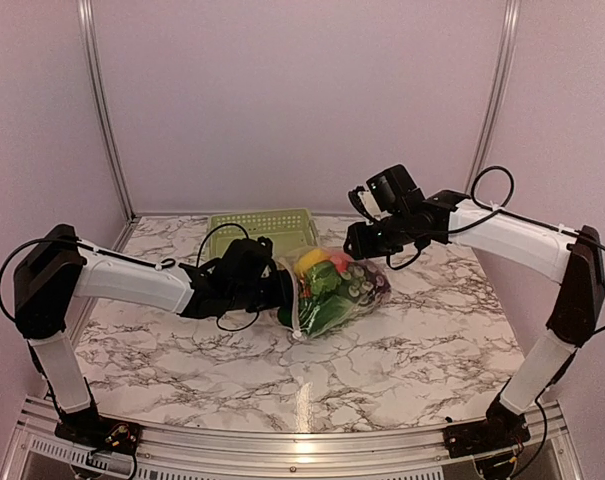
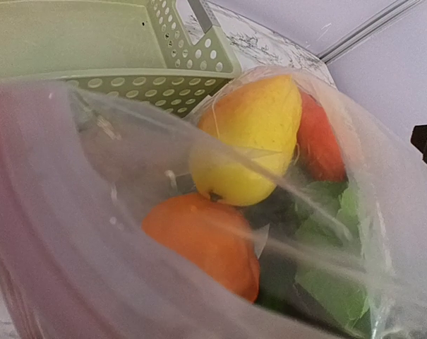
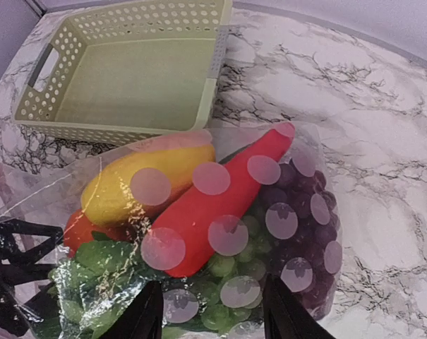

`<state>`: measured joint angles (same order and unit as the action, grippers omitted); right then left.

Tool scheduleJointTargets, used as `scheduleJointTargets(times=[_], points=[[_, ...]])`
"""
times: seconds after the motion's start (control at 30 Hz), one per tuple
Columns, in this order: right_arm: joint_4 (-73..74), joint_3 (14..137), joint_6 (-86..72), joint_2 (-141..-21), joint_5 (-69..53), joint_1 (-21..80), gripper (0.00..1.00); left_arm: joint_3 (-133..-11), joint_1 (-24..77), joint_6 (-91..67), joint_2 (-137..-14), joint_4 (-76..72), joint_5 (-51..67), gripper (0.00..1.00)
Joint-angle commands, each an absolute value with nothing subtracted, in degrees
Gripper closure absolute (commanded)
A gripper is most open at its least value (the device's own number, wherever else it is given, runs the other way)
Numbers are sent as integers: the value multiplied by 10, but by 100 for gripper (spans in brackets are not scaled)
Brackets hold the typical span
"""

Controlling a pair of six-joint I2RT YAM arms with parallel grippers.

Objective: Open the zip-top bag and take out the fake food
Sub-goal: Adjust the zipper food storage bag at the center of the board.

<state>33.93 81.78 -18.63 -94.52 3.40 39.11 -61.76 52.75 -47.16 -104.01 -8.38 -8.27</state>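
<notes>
The zip-top bag lies mid-table, clear with pale dots, full of fake food. In the right wrist view the bag holds a yellow piece, a red pepper, purple grapes and leafy greens. My left gripper is at the bag's left end and is partly open. In the left wrist view the stretched plastic hides its fingers, with a yellow piece and an orange piece behind it. My right gripper is open just above the bag's right side.
The pale green lattice basket stands empty right behind the bag, at the back of the marble table. It also shows in the right wrist view and the left wrist view. Walls close in on the table.
</notes>
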Motion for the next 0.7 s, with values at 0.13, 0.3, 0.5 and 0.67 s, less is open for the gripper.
scheduleJointTargets(times=[0.13, 0.3, 0.5, 0.67], points=[[271, 770, -198, -997, 49, 369, 59, -594, 505, -511, -1026, -111, -83, 33], [262, 714, -213, -978, 41, 374, 61, -572, 492, -538, -1032, -141, -68, 33], [281, 678, -231, -952, 61, 414, 62, -579, 490, -545, -1049, -155, -35, 35], [291, 687, -229, -939, 74, 418, 62, -601, 490, -543, -1075, -140, -22, 35]])
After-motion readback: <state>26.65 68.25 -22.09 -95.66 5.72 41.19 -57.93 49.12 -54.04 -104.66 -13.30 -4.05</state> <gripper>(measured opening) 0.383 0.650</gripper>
